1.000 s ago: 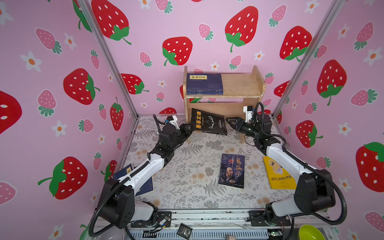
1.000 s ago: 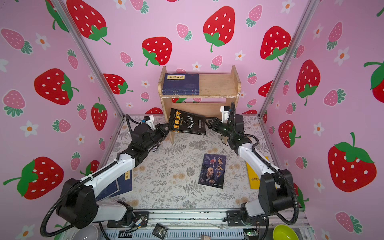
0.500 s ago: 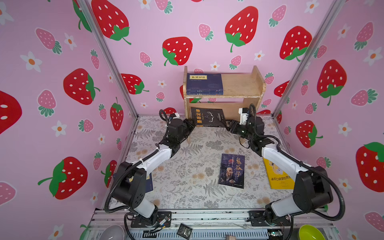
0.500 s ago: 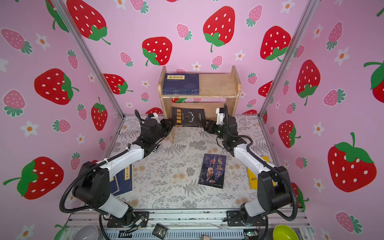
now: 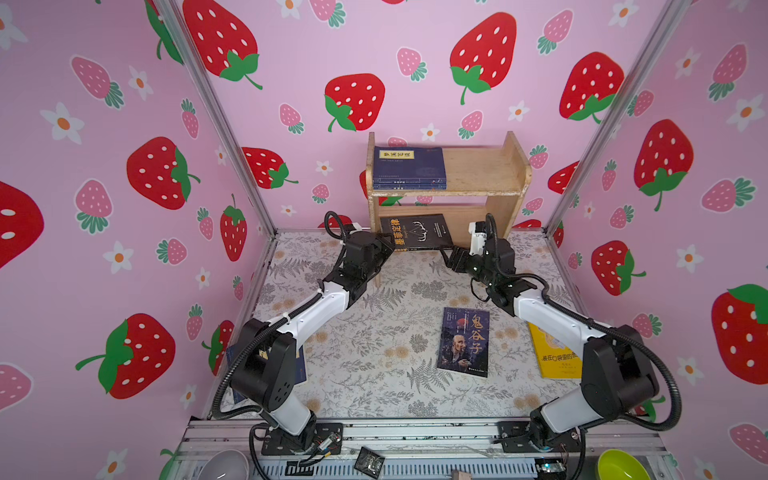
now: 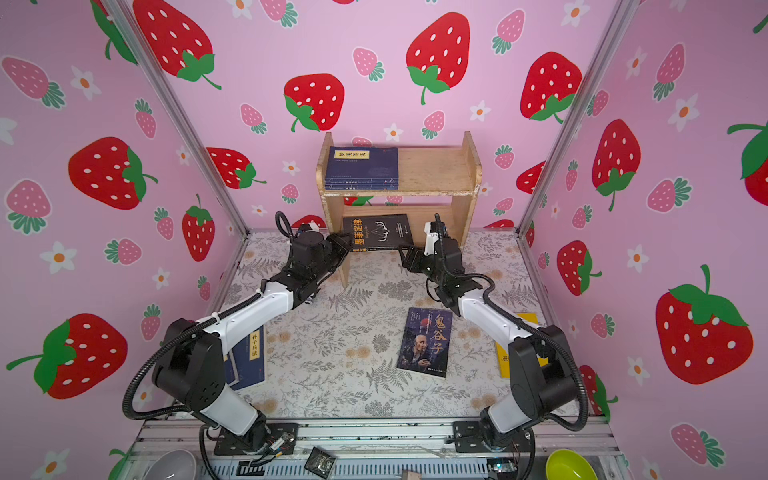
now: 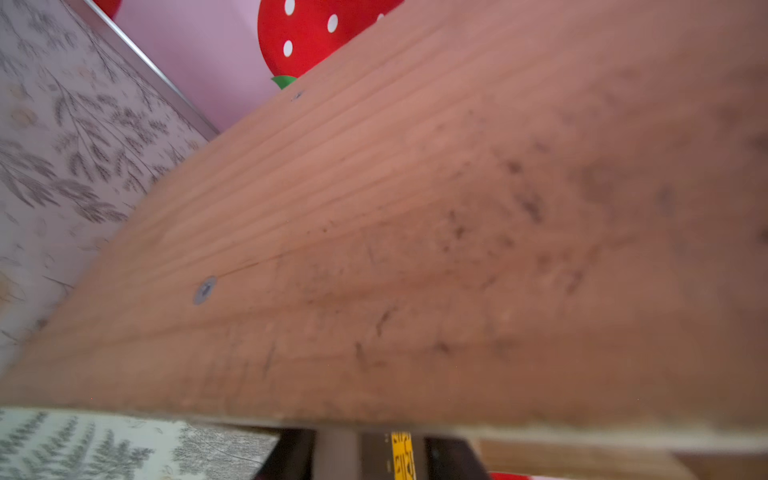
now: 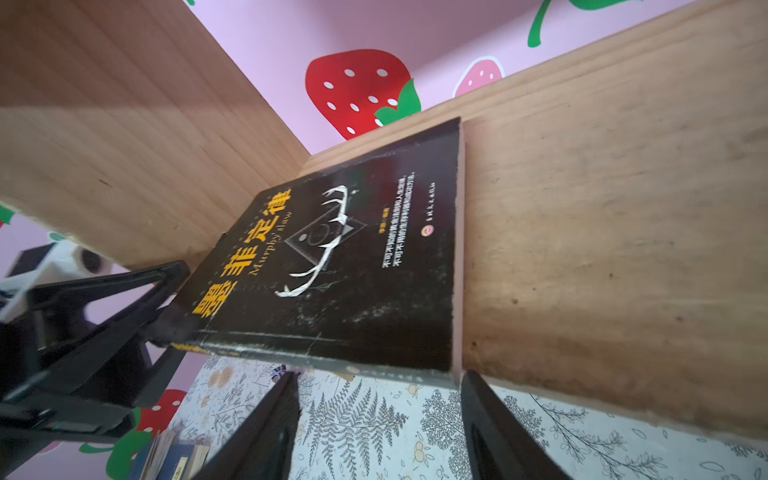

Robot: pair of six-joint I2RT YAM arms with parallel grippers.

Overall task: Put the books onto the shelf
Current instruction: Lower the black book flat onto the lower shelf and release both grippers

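Observation:
The wooden shelf [image 5: 478, 170] [image 6: 432, 168] [image 7: 415, 249] [image 8: 602, 249] stands at the back wall. Navy books [image 5: 409, 168] [image 6: 361, 166] lie on its top tier. A black book with antlers [image 5: 417, 232] [image 6: 380, 232] [image 8: 345, 257] [image 7: 401, 457] lies flat on the lower tier, near edge overhanging. My left gripper [image 5: 388, 245] [image 6: 345, 243] [image 7: 370, 455] [image 8: 170, 299] is open, jaws astride the book's left near corner. My right gripper [image 5: 446, 253] [image 6: 405, 253] [image 8: 378, 376] is open and empty at the right near corner.
On the mat lie a dark book with an old man's face [image 5: 465, 340] [image 6: 428, 340], a yellow book [image 5: 555, 357] [image 6: 505, 357] partly under the right arm, and a navy book [image 6: 249, 357] under the left arm. A green bowl [image 5: 621, 465] sits beyond the front rail.
The black book went from tilted in the air before the shelf to flat on the lower tier. Both arms reached toward the shelf. The left jaws have opened.

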